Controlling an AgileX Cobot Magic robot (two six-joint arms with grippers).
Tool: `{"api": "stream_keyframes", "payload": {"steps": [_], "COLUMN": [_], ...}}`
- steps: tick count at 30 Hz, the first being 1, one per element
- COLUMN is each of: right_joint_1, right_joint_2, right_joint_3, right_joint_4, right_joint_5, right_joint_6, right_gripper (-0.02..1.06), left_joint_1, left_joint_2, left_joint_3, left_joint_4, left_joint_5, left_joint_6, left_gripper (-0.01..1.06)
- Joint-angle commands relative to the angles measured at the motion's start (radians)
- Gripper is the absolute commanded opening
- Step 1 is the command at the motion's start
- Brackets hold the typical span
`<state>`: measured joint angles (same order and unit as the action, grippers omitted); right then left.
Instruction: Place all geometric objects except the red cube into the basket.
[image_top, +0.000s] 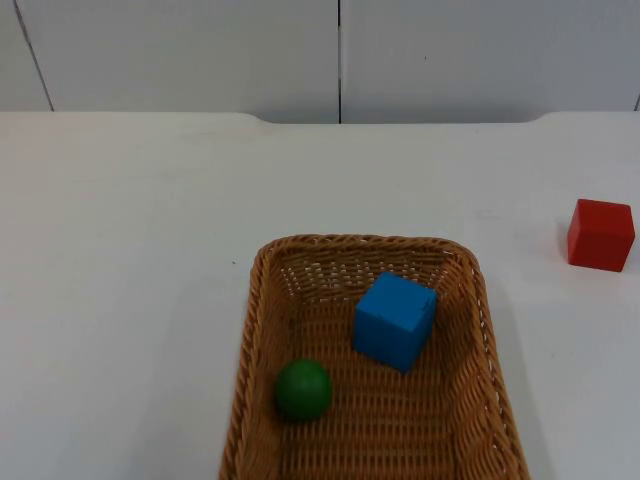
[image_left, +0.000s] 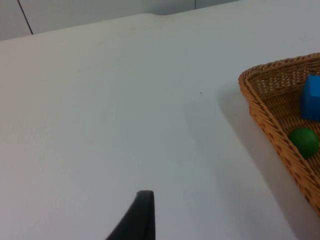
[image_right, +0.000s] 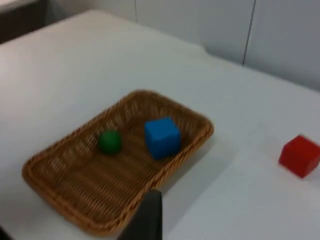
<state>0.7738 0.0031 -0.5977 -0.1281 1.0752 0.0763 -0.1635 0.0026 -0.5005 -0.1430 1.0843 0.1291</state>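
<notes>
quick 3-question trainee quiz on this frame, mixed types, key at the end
1. True or false: the blue cube lies inside the wicker basket.
2. Which object sits on the white table outside the basket? A) green ball B) red cube C) blue cube
3. Fill in: in the top view, the green ball lies to the ____ of the blue cube.

Key
1. True; it rests on the basket floor, apart from the ball.
2. B; the red cube stands on the table, well clear of the basket rim.
3. Left, and nearer the camera.
</notes>
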Motion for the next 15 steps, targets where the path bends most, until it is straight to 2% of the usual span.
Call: {"api": "stream_keyframes", "payload": {"steps": [1, 4, 15], "right_joint_1": [0.004, 0.004, 0.004], "right_joint_2": [-0.003, -0.003, -0.003], "right_joint_3": [0.031, 0.082, 0.083], "right_joint_4": [0.028, 0.074, 0.080], "right_joint_5": [0.000, 0.005, 0.005], "right_joint_6": [0.002, -0.065, -0.068], "right_gripper": [0.87, 0.87, 0.87], "left_joint_1": [0.004, 0.004, 0.004], "left_joint_2": [-0.003, -0.003, -0.003], "left_joint_3": [0.005, 0.005, 0.005], "left_joint_4": [0.005, 0.005, 0.005], "left_joint_5": [-0.006, -0.006, -0.006], "left_joint_6": [-0.010, -0.010, -0.010], "left_gripper": [1.05, 1.05, 1.05]}}
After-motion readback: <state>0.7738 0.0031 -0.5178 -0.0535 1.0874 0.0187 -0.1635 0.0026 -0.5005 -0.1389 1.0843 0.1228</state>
